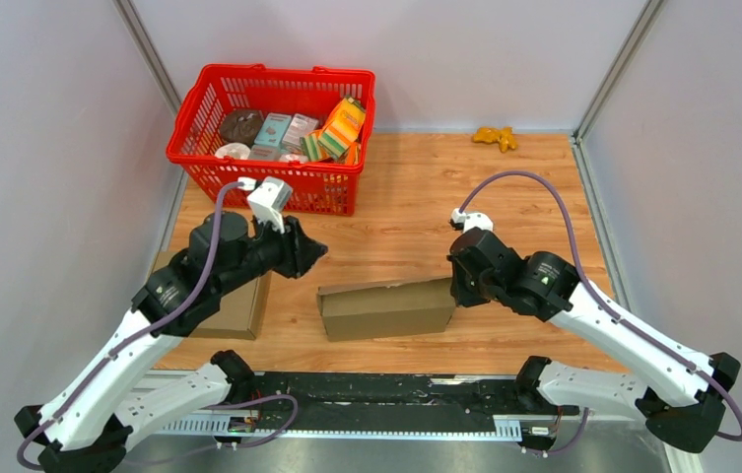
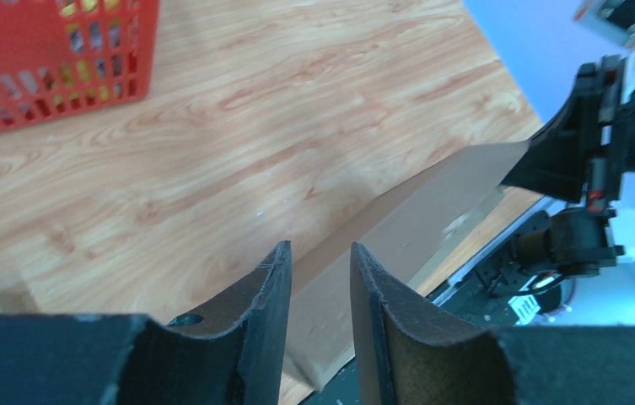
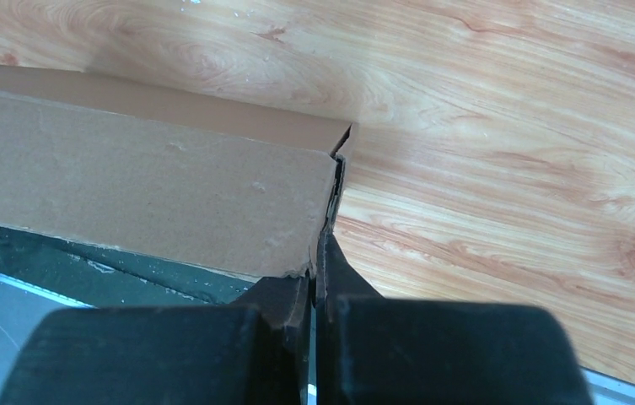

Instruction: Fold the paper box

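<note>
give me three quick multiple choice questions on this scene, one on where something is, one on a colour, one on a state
1. Where is the red basket?
A) at the far left of the table
B) at the near right corner
C) on the floor

2. What colour is the small object by the back wall?
A) blue
B) yellow-orange
C) green

3. What is the right gripper doing?
A) hanging open above bare wood
B) open around the basket's rim
C) shut on the end of the paper box

Answers:
1 A, the top view shows it in the back left corner, beside the wall.
2 B, it shows yellow-orange against the wood.
3 C, the right wrist view shows the fingers pressed together on the box's end edge.
</note>
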